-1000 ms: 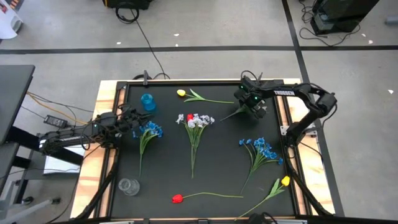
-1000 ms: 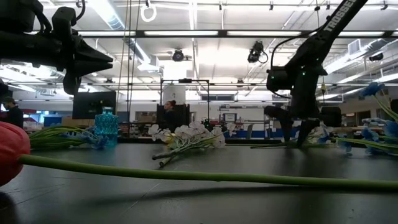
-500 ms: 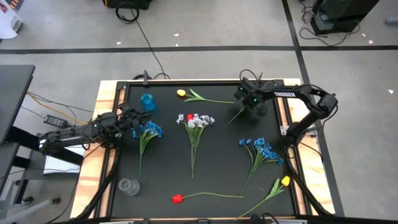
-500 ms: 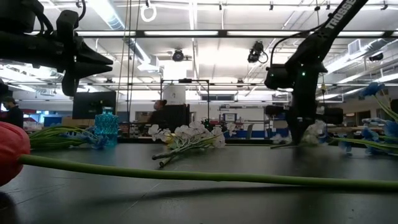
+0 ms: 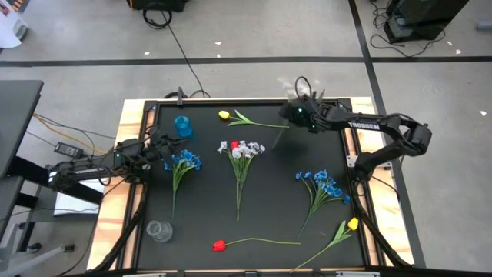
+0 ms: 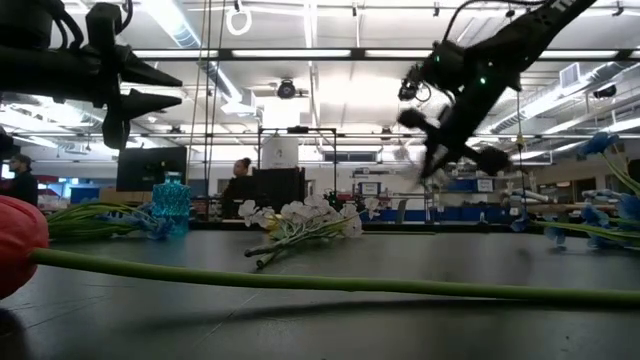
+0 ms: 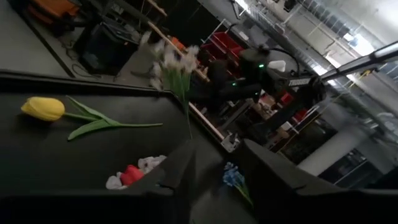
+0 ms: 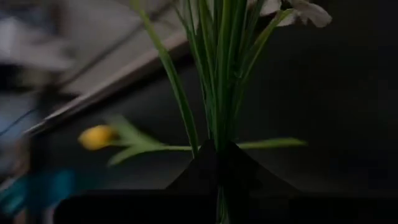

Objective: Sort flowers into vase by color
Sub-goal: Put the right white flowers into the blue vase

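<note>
My right gripper (image 5: 295,115) is at the far right of the black table, shut on a white-blossomed spray (image 7: 171,65) that it holds in the air. My left gripper (image 5: 166,151) stands open and level at the table's left edge, beside a blue spray (image 5: 184,161) lying flat. Also flat on the table lie a yellow tulip (image 5: 224,115), a white spray with a red bloom (image 5: 241,148), a second blue spray (image 5: 323,185), a red tulip (image 5: 220,245) and another yellow tulip (image 5: 352,224). A blue vase (image 5: 182,125) and a clear vase (image 5: 159,230) stand at the left. My right gripper pinches the spray's bunched green stems (image 8: 217,134) between its two fingers, below the blossoms (image 8: 308,11). The fingers slant down from the table's right side and lie across the stems. The spray is lifted clear and tilted, blossoms uppermost, its thin stem end (image 5: 278,137) hanging below.
The table has raised wooden side rails (image 5: 131,192). Bare black surface lies between the middle white spray and the near tulips. Beyond the far edge, a person (image 6: 240,185) shows in the room.
My right gripper has shut on the white spray's stems, rolled and tipped, and risen toward the far edge, lifting the spray clear of the table. My left gripper has opened and stayed where it was.
</note>
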{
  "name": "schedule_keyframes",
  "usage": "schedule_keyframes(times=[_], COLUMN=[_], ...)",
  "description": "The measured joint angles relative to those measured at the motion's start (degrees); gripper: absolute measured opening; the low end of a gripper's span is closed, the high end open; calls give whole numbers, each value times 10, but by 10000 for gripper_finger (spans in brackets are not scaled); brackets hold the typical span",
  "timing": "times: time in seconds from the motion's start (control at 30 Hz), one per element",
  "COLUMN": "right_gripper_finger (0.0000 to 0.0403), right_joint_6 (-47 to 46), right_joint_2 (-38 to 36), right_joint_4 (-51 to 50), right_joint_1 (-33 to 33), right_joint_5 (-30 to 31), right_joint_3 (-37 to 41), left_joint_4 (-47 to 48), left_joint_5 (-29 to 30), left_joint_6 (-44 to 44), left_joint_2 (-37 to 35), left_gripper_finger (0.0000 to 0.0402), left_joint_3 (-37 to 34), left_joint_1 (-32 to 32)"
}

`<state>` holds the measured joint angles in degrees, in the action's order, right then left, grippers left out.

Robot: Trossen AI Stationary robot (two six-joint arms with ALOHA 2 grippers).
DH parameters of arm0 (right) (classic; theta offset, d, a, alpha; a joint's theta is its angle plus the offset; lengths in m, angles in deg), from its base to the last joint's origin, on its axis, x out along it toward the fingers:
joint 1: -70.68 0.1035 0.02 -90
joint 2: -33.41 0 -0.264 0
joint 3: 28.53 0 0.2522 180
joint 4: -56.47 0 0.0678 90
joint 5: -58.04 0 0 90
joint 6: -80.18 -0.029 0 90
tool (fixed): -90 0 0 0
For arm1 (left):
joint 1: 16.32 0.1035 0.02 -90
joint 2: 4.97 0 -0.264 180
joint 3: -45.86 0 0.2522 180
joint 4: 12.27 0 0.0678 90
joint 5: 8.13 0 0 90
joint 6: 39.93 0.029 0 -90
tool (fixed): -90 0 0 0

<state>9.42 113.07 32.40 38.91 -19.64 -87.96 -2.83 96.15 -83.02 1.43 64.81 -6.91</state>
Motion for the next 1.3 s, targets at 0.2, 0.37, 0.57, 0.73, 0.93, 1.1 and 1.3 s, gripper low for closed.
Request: schedule_keyframes(times=[0.2, 0.37, 0.57, 0.73, 0.93, 1.1, 1.3], right_gripper_finger=[13, 12, 12, 12, 12, 12, 12], right_joint_6=[207, 313, 340, 350, 369, 391, 409], right_joint_2=[6, 19, 21, 71, 137, 168, 176], right_joint_4=[233, 366, 396, 394, 397, 398, 386], right_joint_1=[38, 57, 80, 100, 137, 153, 156], right_joint_5=[-99, -186, -194, -223, -241, -257, -263], right_joint_3=[-1, -1, -1, -32, -108, -164, -190], left_joint_4=[-80, -180, -238, -235, -227, -234, -260], left_joint_5=[-5, -17, -23, -61, -69, -126, -204], left_joint_6=[-13, -8, 32, 95, 128, 118, 113], left_joint_2=[51, 125, 241, 370, 492, 545, 573], left_gripper_finger=[201, 198, 195, 195, 195, 195, 195], left_joint_3=[0, 0, 42, 119, 213, 253, 288], left_joint_1=[0, 0, 0, 4, 38, 90, 111])
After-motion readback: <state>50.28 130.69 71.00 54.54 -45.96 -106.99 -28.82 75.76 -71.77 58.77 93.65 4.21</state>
